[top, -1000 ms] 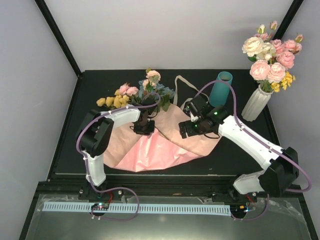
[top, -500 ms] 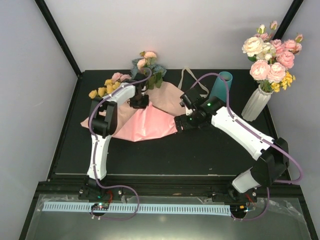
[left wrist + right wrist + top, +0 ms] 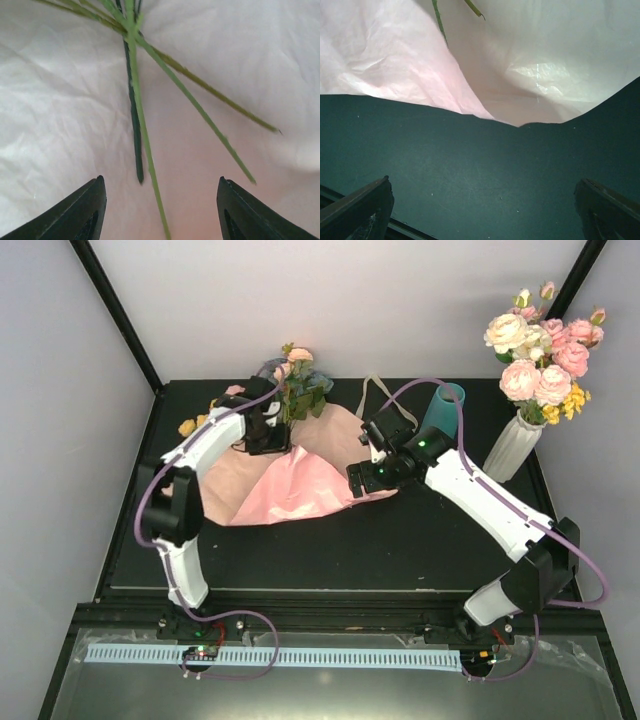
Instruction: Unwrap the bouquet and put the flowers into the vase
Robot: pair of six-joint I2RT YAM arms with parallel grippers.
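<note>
- While my left fingers (image 3: 268, 438) hang over the far part of the pink wrapping paper (image 3: 300, 495), they are spread apart and grip nothing. The thin green stems (image 3: 134, 100) lie loose on the paper between them, touching neither finger.
- The paper lies opened out on the black counter (image 3: 330, 550).
- The flowers (image 3: 298, 390) are bunched at the paper's far edge, pink roses and blue blossoms among green leaves. A few yellow blooms (image 3: 190, 426) sit near the paper's far left corner.
- My right fingers (image 3: 362, 478) hover at the paper's right edge, released wide and empty. Below them I see bare counter, with the paper's edge just ahead.
- The cream ribbon (image 3: 372, 400) lies loose by the paper's far right side.
- The teal vase (image 3: 445, 410) stands upright to the right of the paper, past my right arm, whose cable crosses in front of it.
- The white ribbed vase (image 3: 512, 450), full of larger pink and cream roses, stands farther right of the paper, beyond the teal vase.
</note>
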